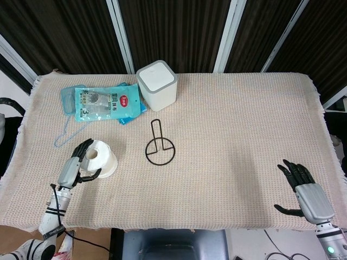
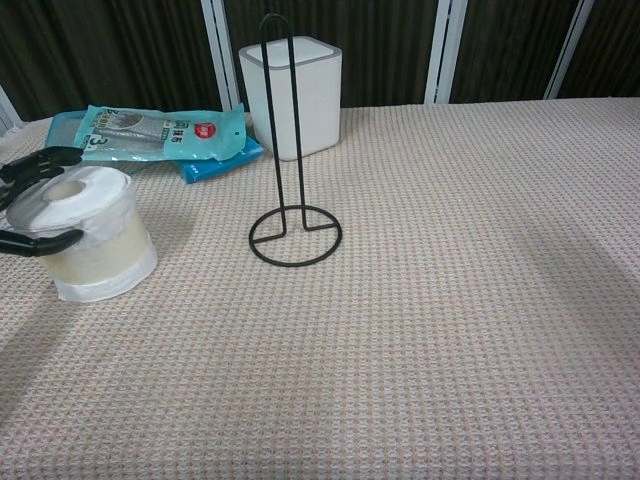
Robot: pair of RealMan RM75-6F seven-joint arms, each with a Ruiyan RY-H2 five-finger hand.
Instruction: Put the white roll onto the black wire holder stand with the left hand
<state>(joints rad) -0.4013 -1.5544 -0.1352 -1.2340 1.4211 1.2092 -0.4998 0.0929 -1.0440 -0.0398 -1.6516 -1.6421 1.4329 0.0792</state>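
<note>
left hand (image 1: 76, 162) cupping white roll (image 1: 101, 157) (upright) — unlifted

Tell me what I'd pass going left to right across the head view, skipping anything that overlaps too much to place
left hand → white roll → black wire holder stand → right hand. The blue packets and white bin sit farther back, overlapping these in left-right position, so I left them out.
</note>
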